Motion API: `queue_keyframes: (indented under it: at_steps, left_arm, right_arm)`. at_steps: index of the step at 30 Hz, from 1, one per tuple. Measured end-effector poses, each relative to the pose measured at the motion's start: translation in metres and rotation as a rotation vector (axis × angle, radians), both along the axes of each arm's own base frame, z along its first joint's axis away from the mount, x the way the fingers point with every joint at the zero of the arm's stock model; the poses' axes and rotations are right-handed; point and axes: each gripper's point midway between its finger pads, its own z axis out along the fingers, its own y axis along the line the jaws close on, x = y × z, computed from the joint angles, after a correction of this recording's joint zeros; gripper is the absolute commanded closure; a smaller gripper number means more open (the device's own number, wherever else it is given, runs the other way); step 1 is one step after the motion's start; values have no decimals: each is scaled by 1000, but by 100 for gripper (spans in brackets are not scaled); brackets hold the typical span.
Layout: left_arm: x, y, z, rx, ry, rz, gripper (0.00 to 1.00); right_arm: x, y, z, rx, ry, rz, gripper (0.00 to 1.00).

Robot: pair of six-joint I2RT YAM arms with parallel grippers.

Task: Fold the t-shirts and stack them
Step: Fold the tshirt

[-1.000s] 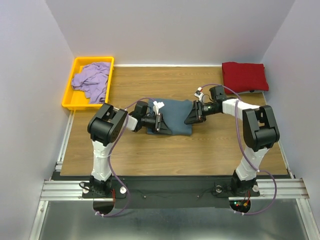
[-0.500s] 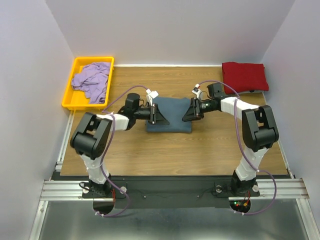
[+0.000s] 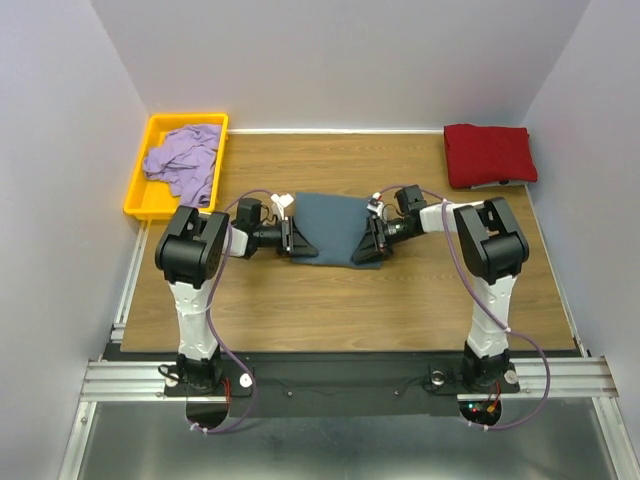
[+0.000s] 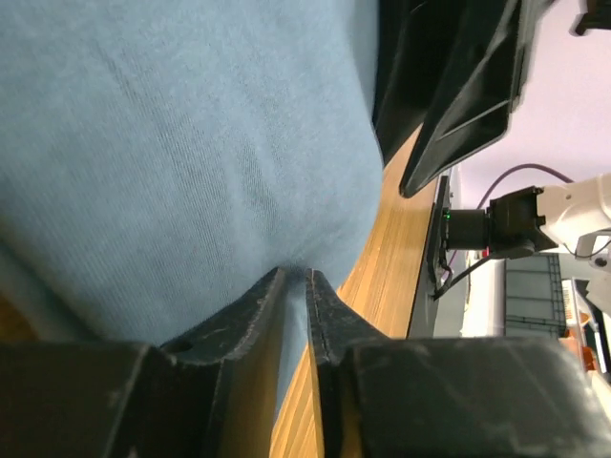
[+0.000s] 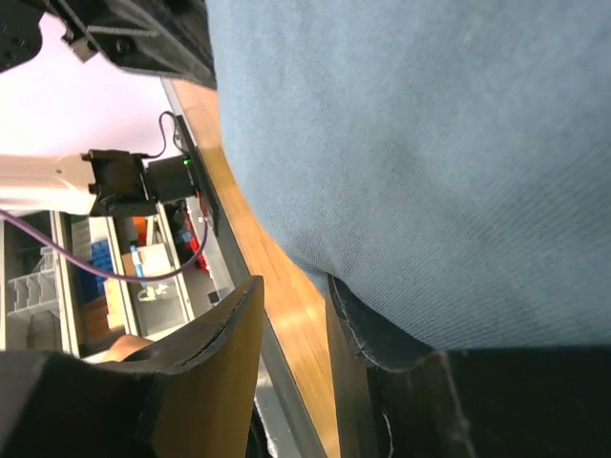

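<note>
The blue-grey shirt [image 3: 330, 225] is laid at the middle of the worktop [image 3: 330, 300], flanked by both arms. Its left edge is pinched in the left gripper [image 3: 291, 238], whose jaws are closed to a sliver with cloth between them. The right gripper [image 3: 370, 243] is set at the right edge with its jaws parted (bare wood is seen in the gap), and the cloth is draped against one finger. The red shirt [image 3: 488, 153] is folded at the far right corner. The lavender shirt [image 3: 185, 160] is heaped in the yellow tray [image 3: 137, 200].
</note>
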Motion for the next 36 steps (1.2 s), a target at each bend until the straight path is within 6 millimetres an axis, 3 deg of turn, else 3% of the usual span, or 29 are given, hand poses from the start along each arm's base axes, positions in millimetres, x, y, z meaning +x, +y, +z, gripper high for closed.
queue_keyframes:
  at_steps: [9,12,15,19,21,24,26,28,32,36]
  left_arm:
    - [4,11,4,18,-25,8,67]
    - [6,23,10,66,-66,19,61]
    - [10,31,30,137,-175,3,50]
    - [28,20,95,262,-557,-59,40]
    - [31,7,132,357,-808,-89,37]
    - [6,-31,180,417,-1148,-186,37]
    - [-9,-50,187,448,-1271,-249,37]
    - [-13,-62,182,498,-1352,-303,37]
    - [-18,-85,136,640,-1437,-462,40]
    - [-44,-115,89,694,-1482,-645,40]
  right_arm:
    - [1,-8,9,10,-66,22,41]
    - [0,-16,23,-23,-126,31,37]
    - [3,-29,49,-71,-221,15,24]
    - [13,-47,95,-90,-379,-40,14]
    - [21,-58,108,-100,-424,-78,12]
    - [36,-84,114,-155,-461,-165,10]
    - [45,-100,111,-202,-466,-217,10]
    - [50,-114,104,-252,-451,-268,10]
    - [43,-130,82,-299,-354,-340,6]
    - [36,-145,60,-298,-233,-413,2]
